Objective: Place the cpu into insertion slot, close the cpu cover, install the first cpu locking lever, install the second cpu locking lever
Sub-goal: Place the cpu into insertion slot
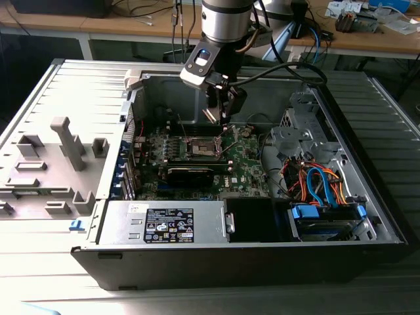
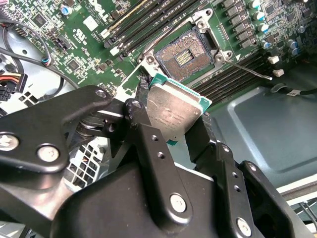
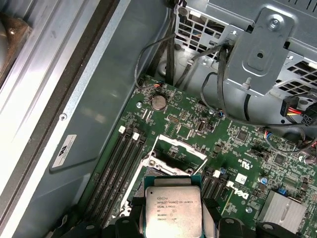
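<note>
Inside open computer case (image 1: 262,266), fingers (image 2: 148,139) grip cpu (image 2: 173,111) near insertion slot (image 2: 184,57).

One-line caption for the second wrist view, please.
The hand grips the chip by two edges, clear of the empty socket on the green board.

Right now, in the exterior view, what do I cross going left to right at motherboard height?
Grey plastic upright post → square dark silver-rimmed insertion slot → bundle of orange and blue cables. Left out: gripper, shut on the silver-topped cpu, clear of the slot.
</note>
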You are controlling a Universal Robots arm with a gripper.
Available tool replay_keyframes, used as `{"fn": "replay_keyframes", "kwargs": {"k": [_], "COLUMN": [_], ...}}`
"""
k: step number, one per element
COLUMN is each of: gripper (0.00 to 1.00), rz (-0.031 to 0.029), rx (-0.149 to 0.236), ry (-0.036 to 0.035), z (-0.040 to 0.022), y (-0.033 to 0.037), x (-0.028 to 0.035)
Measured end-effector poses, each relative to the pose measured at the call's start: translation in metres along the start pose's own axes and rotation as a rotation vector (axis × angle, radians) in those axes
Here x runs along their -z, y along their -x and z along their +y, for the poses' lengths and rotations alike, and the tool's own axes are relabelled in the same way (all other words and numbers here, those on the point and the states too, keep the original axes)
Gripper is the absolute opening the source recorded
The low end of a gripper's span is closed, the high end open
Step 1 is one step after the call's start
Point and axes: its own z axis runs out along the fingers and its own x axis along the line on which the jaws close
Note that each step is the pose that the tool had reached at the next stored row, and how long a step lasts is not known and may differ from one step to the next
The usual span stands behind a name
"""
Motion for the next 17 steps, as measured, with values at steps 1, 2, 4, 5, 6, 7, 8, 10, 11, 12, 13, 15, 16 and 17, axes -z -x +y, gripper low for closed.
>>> {"fn": "replay_keyframes", "kwargs": {"k": [1, 2, 4, 5, 6, 7, 8, 10, 11, 12, 13, 15, 16, 17], "gripper": [0.55, 0.55, 0.55, 0.55, 0.55, 0.55, 0.55, 0.55, 0.55, 0.55, 0.55, 0.55, 0.55, 0.55], "rz": [-0.0001, -0.0001, -0.0002, -0.0002, -0.0002, -0.0003, -0.0003, -0.0003, -0.0004, -0.0003, -0.0004, -0.0005, -0.0006, -0.0006], "rx": [-0.001, -0.001, -0.003, -0.004, -0.004, -0.005, -0.006, -0.008, -0.008, -0.009, -0.009, -0.011, -0.012, -0.013], "ry": [-0.0001, 0.0000, 0.0001, 0.0000, 0.0000, 0.0001, 0.0000, 0.0001, 0.0001, 0.0001, 0.0002, 0.0002, 0.0002, 0.0002], "z": [0.0000, 0.0000, 0.0000, 0.0000, 0.0000, 0.0000, 0.0000, 0.0000, 0.0000, 0.0000, 0.0000, 0.0000, 0.0000, 0.0000], "y": [0.0000, 0.0000, 0.0000, 0.0000, 0.0000, 0.0000, 0.0000, 0.0000, 0.0000, 0.0000, 0.0000, 0.0000, 0.0000, 0.0000], "x": [0.0000, 0.0000, -0.0001, -0.0001, -0.0001, -0.0001, -0.0001, -0.0002, -0.0002, -0.0002, -0.0003, -0.0003, -0.0003, -0.0003]}}
